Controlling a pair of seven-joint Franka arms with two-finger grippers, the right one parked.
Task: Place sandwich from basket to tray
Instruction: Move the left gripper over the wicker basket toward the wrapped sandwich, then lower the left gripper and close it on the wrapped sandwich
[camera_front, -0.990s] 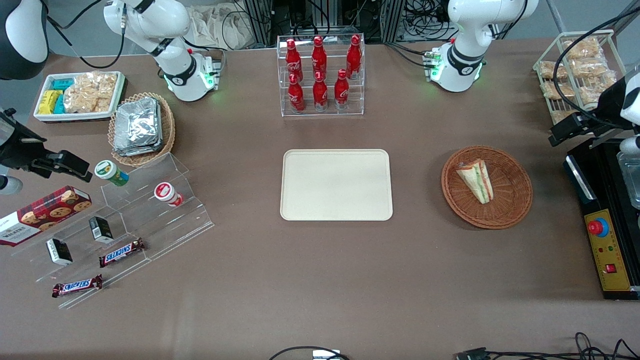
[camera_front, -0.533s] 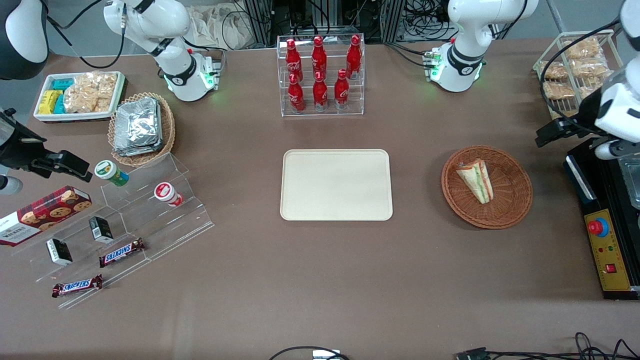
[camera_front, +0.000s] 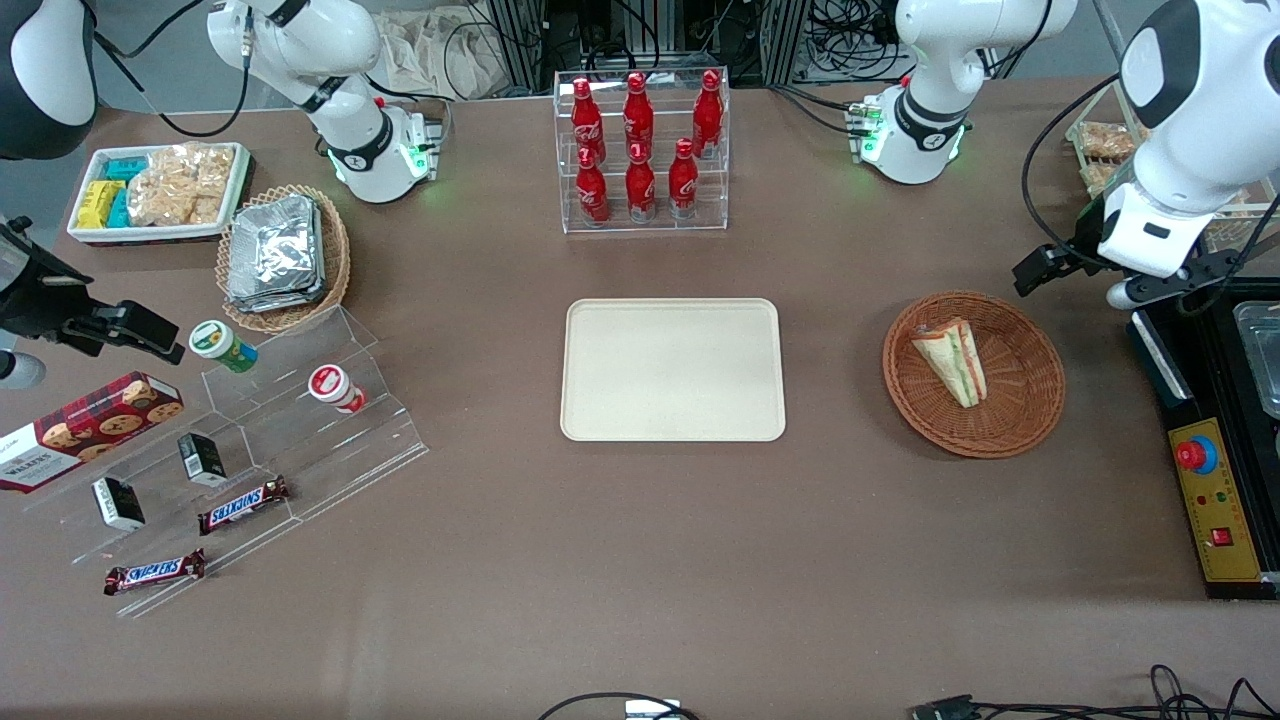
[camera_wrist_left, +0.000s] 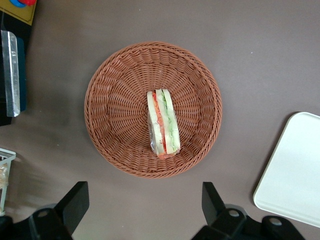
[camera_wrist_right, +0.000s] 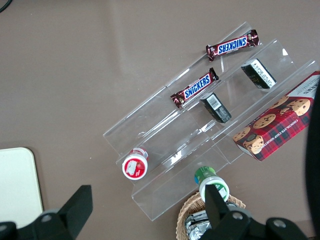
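One sandwich (camera_wrist_left: 162, 123) (in basket (camera_wrist_left: 107, 107)); tool (camera_wrist_left: 145, 200) open above.

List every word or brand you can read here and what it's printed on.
"SNICKERS": two chocolate bars on the clear stepped stand.
"WALKERS": red tartan cookie box.
Script logo on the red bottles: too small to read.
The sandwich, basket and tray carry no text.
The gripper hangs open above the basket.

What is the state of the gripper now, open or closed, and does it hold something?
Gripper: open, holding nothing, hovering above the basket; the sandwich lies in the basket, untouched.
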